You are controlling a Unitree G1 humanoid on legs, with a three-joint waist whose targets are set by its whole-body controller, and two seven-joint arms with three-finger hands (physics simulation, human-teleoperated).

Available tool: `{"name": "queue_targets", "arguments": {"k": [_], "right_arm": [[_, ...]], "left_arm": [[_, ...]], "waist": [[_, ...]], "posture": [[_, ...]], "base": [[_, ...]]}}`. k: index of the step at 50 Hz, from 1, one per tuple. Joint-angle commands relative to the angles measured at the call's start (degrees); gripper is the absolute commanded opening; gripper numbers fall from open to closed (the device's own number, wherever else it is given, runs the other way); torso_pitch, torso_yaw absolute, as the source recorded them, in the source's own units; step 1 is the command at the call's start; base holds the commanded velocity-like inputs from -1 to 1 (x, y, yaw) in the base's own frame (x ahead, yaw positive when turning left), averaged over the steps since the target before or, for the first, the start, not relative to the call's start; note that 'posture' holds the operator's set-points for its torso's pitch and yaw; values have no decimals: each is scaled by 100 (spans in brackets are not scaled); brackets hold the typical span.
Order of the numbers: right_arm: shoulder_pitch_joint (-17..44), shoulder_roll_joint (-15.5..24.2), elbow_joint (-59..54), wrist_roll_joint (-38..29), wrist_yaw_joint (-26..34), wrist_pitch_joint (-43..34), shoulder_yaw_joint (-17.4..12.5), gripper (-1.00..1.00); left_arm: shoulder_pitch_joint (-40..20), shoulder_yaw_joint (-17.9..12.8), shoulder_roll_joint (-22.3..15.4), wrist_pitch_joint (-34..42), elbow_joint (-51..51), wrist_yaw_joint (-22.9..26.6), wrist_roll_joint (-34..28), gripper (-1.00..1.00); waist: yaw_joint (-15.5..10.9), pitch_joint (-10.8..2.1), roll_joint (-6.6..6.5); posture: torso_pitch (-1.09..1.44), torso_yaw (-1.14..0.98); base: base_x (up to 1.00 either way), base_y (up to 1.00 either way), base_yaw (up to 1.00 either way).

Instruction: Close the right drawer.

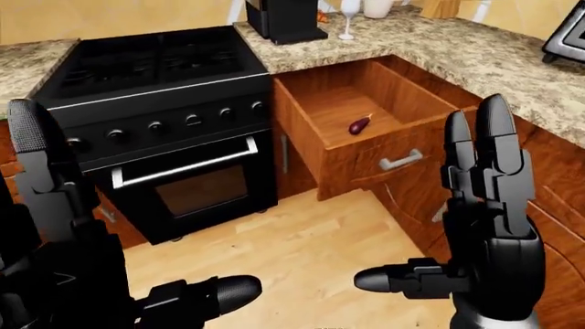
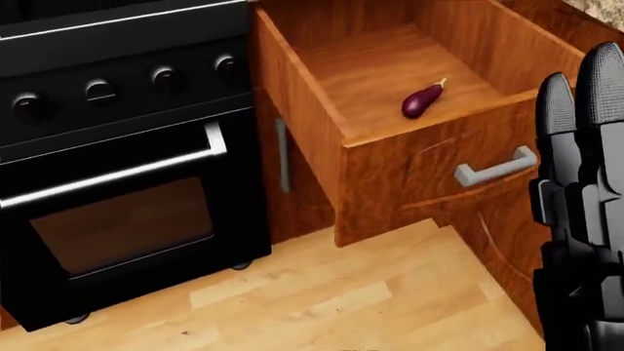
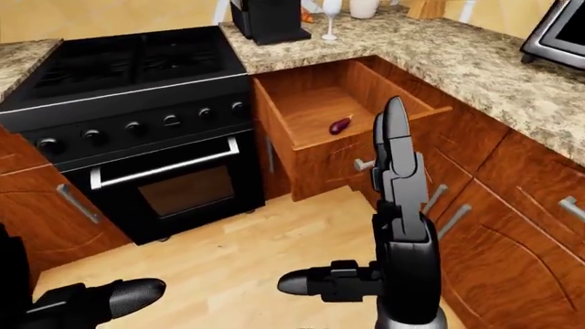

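Drawer (image 2: pixel 419 157) stands pulled out, 1 eggplant (image 2: pixel 422 100) inside; both hands (image 1: pixel 485 226) (image 1: pixel 55 274) spread wide, holding nothing.

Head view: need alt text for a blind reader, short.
An open wooden drawer with a metal handle holds a small purple eggplant. To its left stands a black oven on a wood floor. The robot's black right hand, fingers straight, fills the right edge.

No readable text, labels, brands or numbers anywhere I look: stove (image 1: pixel 156 82) knobs carry no legible marks, drawer (image 2: pixel 429 146) front is plain, items on the worktop (image 1: pixel 475 55) show no lettering.
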State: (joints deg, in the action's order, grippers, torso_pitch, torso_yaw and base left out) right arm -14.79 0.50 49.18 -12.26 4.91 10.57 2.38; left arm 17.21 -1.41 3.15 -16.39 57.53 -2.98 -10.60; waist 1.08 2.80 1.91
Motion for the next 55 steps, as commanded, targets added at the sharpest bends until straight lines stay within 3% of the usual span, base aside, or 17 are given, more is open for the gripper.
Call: {"name": "queue_targets", "arguments": {"k": [1, 8, 11, 12, 13, 22, 25, 26, 27, 34, 36, 38, 41, 48, 50, 52, 55], "right_arm": [[42, -19, 234, -11, -15, 93, 64, 100], [35, -15, 204, -12, -15, 110, 70, 100], [28, -11, 175, -15, -16, 138, 74, 100], [18, -9, 170, -20, -15, 153, 80, 100], [12, -8, 178, -23, -14, 157, 79, 100], [-2, -6, 168, -12, 3, 187, 68, 100], [4, -8, 149, -20, 2, 195, 54, 100], [3, -10, 140, -13, 1, 199, 49, 100], [2, -10, 151, -7, 6, 192, 49, 100], [7, -14, 125, -9, 10, 211, 48, 100], [6, -14, 115, -14, 9, 218, 54, 100], [9, -15, 107, -18, 7, 219, 62, 100], [15, -14, 91, -18, 1, 221, 58, 100], [4, -10, 80, -19, -5, 237, 68, 100], [0, -9, 93, -21, -3, 232, 68, 100], [-3, -8, 92, -23, -2, 236, 73, 100], [-2, -6, 110, -33, 5, 223, 83, 100]], "left_arm": [[-36, -49, -27, -69, 242, -20, 20, 100], [-21, -35, -30, -87, 219, -27, 26, 100], [-22, -46, -28, -83, 216, -27, 40, 100], [-16, -42, -27, -82, 223, -26, 40, 100], [-10, -40, -25, -85, 230, -26, 43, 100], [-22, -60, -22, -51, 242, -30, 72, 100], [-28, -71, -19, -44, 245, -31, 79, 100], [-25, -66, -17, -47, 242, -30, 78, 100], [-25, -65, -17, -47, 242, -30, 79, 100], [-44, -72, -19, -21, 247, -26, 94, 100], [-51, -74, -20, -20, 238, -26, 94, 100], [-55, -75, -21, -12, 241, -24, 100, 100], [-49, -70, -20, -25, 233, -24, 100, 100], [-38, -74, -16, -38, 234, -25, 98, 100], [-44, -89, -16, -28, 240, -28, 103, 100], [-37, -90, -14, -38, 243, -28, 106, 100], [-38, -92, -12, -38, 241, -26, 111, 100]], "waist": [[-10, -36, 90], [-60, 106, -337], [-115, -20, -793], [-159, 1, -623], [-161, 86, -599], [-142, 6, -134], [-46, -179, 396], [5, -43, 89], [-12, -82, 159], [-50, 81, -255], [-68, 97, -426], [-94, -14, -764], [-122, 101, -633], [-137, 8, -246], [-140, -8, -73], [-96, -129, 280], [1, -71, 90]], "posture": [[0, 0], [0, 0], [0, 0], [0, 0], [0, 0], [0, 0], [0, 0], [0, 0], [0, 0], [0, 0], [0, 0], [0, 0], [0, 0], [0, 0], [0, 0], [0, 0], [0, 0]], "base": [[0, 0, -54], [0, 0, -54], [0, 0, -54], [0, 0, -54], [0, 0, -54], [0, 0, -54], [0, 0, -54], [0, 0, -54], [0, 0, -53], [0, 0, -54], [0, 0, -54], [0, 0, -54], [0, 0, -54], [0, 0, -54], [0, 0, -54], [0, 0, -54], [0, 0, -54]]}}
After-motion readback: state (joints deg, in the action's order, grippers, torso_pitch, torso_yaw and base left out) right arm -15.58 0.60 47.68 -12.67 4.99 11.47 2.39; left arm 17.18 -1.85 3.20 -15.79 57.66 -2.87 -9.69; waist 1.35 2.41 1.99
